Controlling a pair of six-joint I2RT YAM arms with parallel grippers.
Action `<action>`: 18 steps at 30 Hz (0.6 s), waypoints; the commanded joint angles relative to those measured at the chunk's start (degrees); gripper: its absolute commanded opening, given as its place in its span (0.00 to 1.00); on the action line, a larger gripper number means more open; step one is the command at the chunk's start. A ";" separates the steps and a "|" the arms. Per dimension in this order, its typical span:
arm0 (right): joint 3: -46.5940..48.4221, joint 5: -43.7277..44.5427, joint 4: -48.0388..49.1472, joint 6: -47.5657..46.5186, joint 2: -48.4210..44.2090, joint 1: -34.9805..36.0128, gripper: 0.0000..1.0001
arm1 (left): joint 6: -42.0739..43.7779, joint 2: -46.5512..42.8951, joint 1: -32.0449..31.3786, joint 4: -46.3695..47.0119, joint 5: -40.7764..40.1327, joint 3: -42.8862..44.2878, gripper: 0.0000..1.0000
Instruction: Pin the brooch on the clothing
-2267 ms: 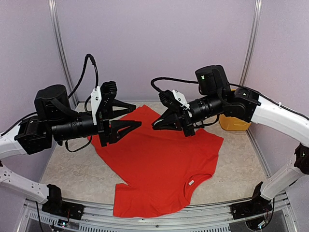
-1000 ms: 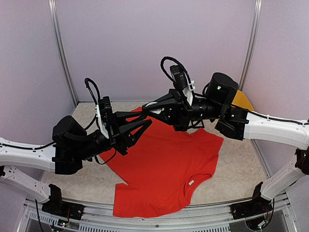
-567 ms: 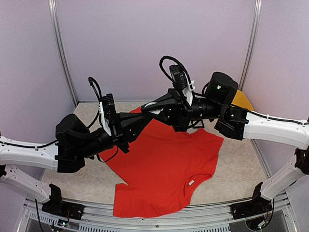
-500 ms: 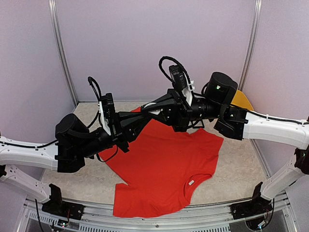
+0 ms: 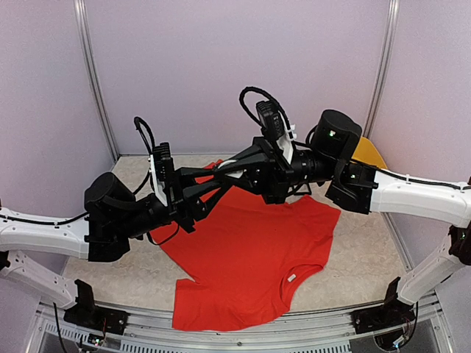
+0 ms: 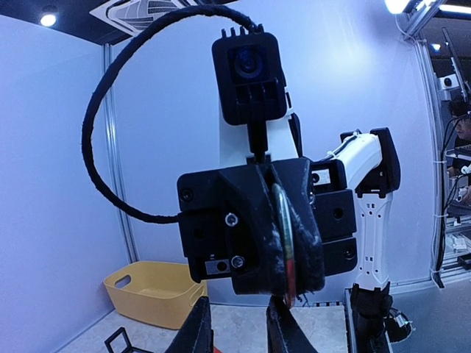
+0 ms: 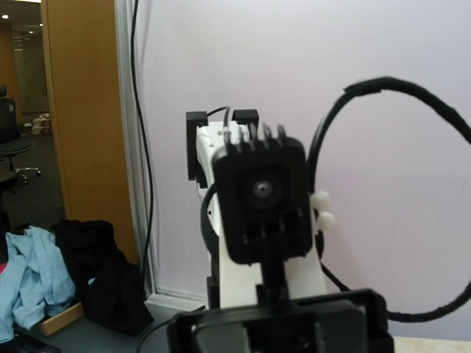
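Shut tight, the right jaws pinch the brooch (image 6: pixel 286 254). In the left wrist view it shows edge-on as a thin gold-and-red piece clamped between the two black pads, with its lower end hanging just below them. By contrast the left jaws stand a little apart, with a clear gap between their two fingers (image 6: pixel 197 332) and nothing in that gap. The brooch's lower tip comes down right at the top of the finger on the right of that view, and I cannot tell whether the two touch. From above, the left arm (image 5: pixel 110 213) and the right arm (image 5: pixel 346 165) reach toward each other and meet nose to nose in the air, over the far corner of the shirt (image 5: pixel 250 250). This red shirt lies spread flat on the table (image 5: pixel 103 257), with its neckline and small white label (image 5: pixel 292 278) turned toward the near edge. Neither pair of jaws touches the fabric. A yellow tub (image 5: pixel 368 153) sits at the far right of the table, mostly hidden behind the right arm. The right wrist view looks straight at the camera (image 7: pixel 261 193) mounted on the left wrist.
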 commanded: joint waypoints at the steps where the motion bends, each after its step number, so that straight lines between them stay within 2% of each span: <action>1: 0.36 1.93 -1.37 -0.84 -0.30 -0.08 0.00 | 0.78 -1.25 -0.25 2.36 4.40 -0.12 0.24; 6: 0.37 2.63 -1.71 -1.27 -0.44 -0.04 0.00 | 0.74 -0.73 -0.30 1.06 7.11 0.29 0.31; 9: 0.15 3.24 -2.27 -1.85 -0.71 -0.08 0.00 | 0.48 -0.86 -0.25 1.34 7.39 0.04 0.31; 12: 0.31 3.17 -2.57 -2.04 -0.66 -0.05 0.00 | 0.47 -1.13 -0.30 1.35 7.07 0.11 0.24; 16: 0.45 4.21 -4.21 -2.87 -0.45 -0.04 0.00 | 0.48 -0.97 -0.17 1.23 5.99 0.04 0.20; 18: 0.22 4.75 -4.54 -2.98 -0.44 -0.04 0.00 | 0.35 -1.05 -0.16 1.25 5.45 -0.17 0.13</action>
